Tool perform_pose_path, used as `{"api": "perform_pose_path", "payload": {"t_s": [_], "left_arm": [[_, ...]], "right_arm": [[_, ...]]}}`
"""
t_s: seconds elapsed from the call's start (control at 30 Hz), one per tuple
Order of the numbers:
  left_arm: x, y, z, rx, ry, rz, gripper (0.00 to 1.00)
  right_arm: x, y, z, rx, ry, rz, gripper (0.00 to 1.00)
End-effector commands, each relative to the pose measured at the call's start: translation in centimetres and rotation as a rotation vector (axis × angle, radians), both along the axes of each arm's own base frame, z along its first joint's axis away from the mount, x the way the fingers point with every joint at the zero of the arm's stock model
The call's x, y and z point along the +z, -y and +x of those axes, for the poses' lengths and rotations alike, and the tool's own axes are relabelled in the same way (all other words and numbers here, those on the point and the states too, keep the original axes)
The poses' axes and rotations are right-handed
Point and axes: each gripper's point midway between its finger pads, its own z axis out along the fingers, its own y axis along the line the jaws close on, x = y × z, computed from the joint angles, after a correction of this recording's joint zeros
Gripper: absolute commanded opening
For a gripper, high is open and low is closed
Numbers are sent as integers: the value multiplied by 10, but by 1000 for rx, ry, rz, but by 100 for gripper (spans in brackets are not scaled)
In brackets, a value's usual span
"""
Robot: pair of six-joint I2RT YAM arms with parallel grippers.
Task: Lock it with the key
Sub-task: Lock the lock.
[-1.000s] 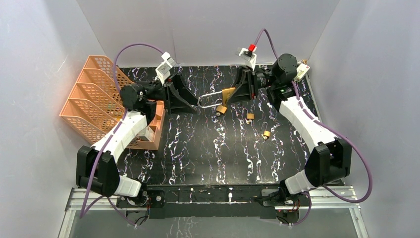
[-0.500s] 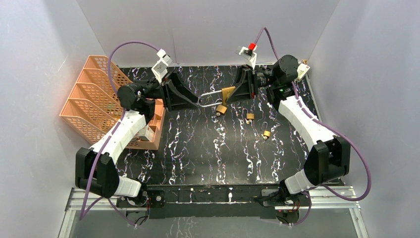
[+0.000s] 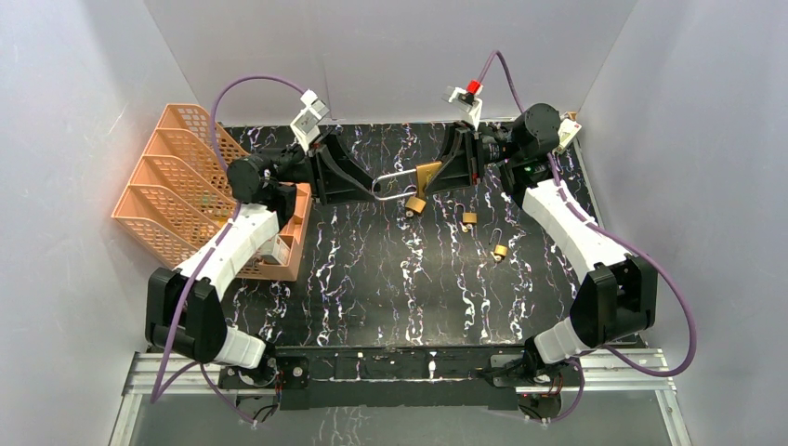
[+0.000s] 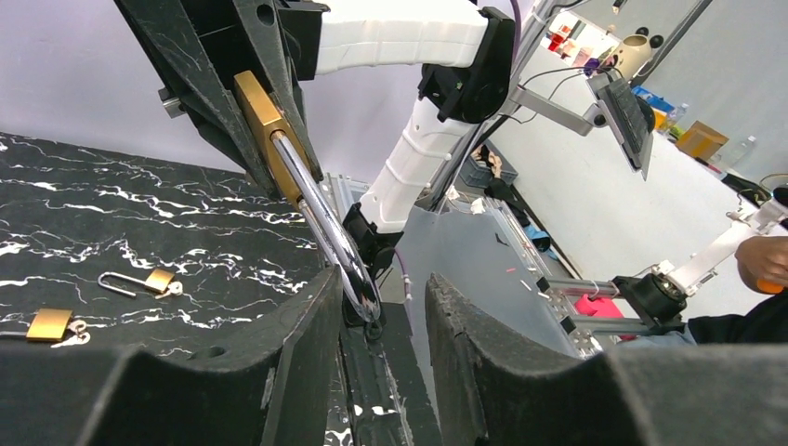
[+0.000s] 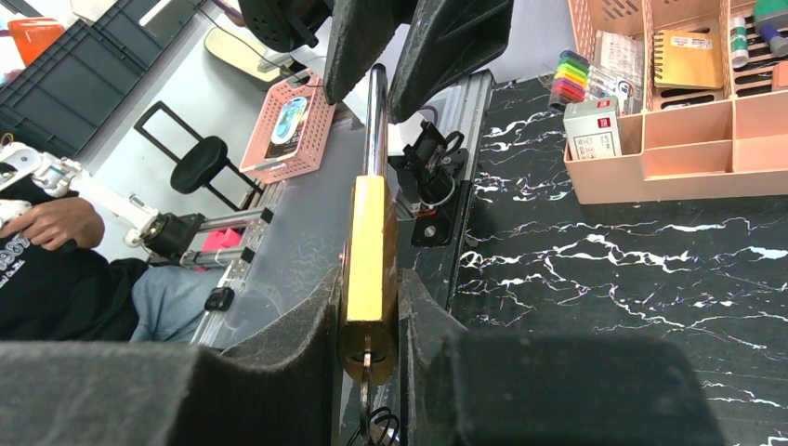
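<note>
Brass is clamped flat between the right gripper's [image 5: 369,279] pads: it has the padlock [image 5: 370,232] by its body, held in the air above the far middle of the table [image 3: 390,279]. The key [image 5: 366,360] sits in the keyhole at the near end. The long steel shackle [image 5: 375,121] reaches across to the left gripper [image 4: 383,283], whose jaws stand apart on either side of the shackle's bend, not yet pinching it.

We judge the closing step is in hand. The left should grip the bend and press it toward the body while the right holds firm, then the key gets its turn. We cannot tell whether the free leg is seated.

To the left stands the peach organiser [image 5: 650,177], holding a yellow notebook [image 5: 697,46].
</note>
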Motion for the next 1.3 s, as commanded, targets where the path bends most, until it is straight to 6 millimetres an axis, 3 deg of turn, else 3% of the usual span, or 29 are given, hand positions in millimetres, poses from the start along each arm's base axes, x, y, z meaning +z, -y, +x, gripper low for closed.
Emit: {"api": "perform_pose_path", "payload": {"t_s": [0.0,0.1,0.13,0.17,0.53,0.87,1.27], "left_arm": [[19,0,-9,-10,89,-39,35],[19,0,-9,-13,91,-37,25],[20,0,-10,-12,94,-39,6],[20,0,-10,-10,91,-43,0],[19,3,-6,24,26,-105,0],[20,21,-13,-22,-11,-149,0],[16,28,-6,-26,-34,-152,0]], "right_arm": [[22,1,-5,-25,98,53,0],[23,1,-5,-25,101,54,0],[23,1,-5,-26,100,54,0],[23,1,-5,-25,100,53,0],[29,0,-3,-38,118,69,0],[33,-9,4,-51,131,94,0],[32,-21,1,-33,125,108,0]]}}
